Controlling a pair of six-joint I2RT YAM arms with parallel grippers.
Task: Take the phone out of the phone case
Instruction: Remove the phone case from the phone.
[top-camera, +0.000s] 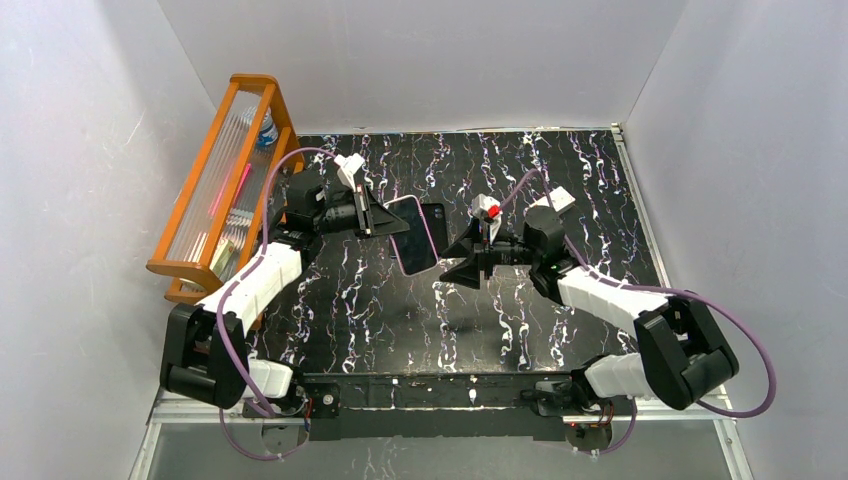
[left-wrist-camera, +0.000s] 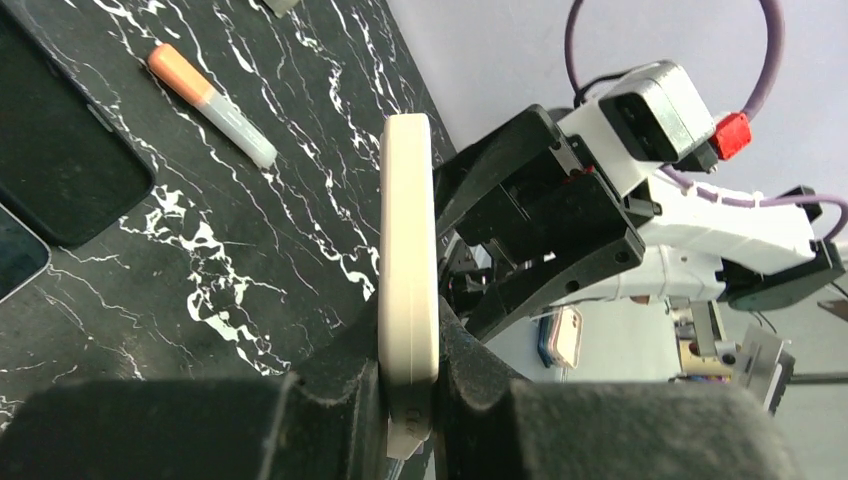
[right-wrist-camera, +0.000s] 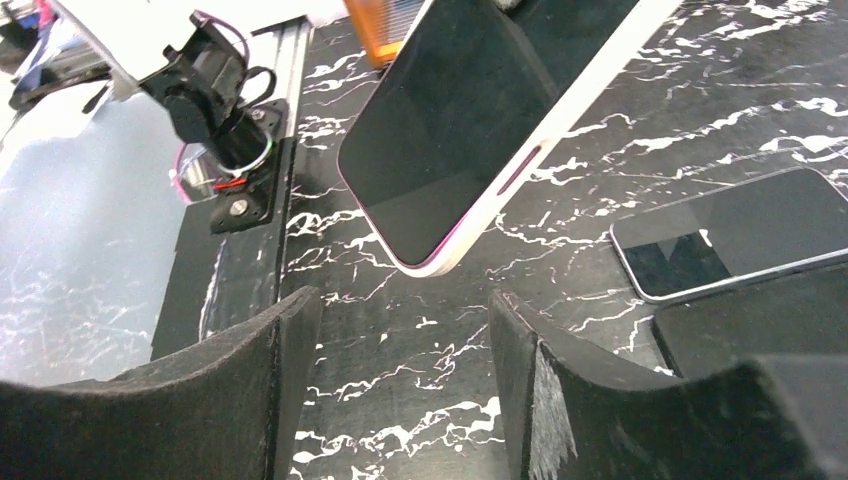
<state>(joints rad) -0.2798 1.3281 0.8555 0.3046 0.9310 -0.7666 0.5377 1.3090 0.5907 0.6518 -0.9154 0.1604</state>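
Observation:
The phone (top-camera: 415, 237), dark screen with a thin pink rim, sits inside a cream phone case (right-wrist-camera: 565, 125) and hangs tilted above the black marbled table (top-camera: 520, 330). My left gripper (top-camera: 383, 216) is shut on one end of the cased phone. In the left wrist view the case's cream edge (left-wrist-camera: 408, 250) runs up from between the fingers, and the left gripper (left-wrist-camera: 408, 345) pinches both faces. My right gripper (top-camera: 463, 262) stands open just right of the phone's lower end. In the right wrist view the gripper (right-wrist-camera: 400, 330) holds nothing, and the phone's corner (right-wrist-camera: 440, 255) hangs just ahead of it.
An orange rack (top-camera: 215, 190) with a bottle stands at the table's left edge. On the table lie a bare dark phone (right-wrist-camera: 735, 230), a black flat case (left-wrist-camera: 60, 150) and an orange-capped tube (left-wrist-camera: 210, 105).

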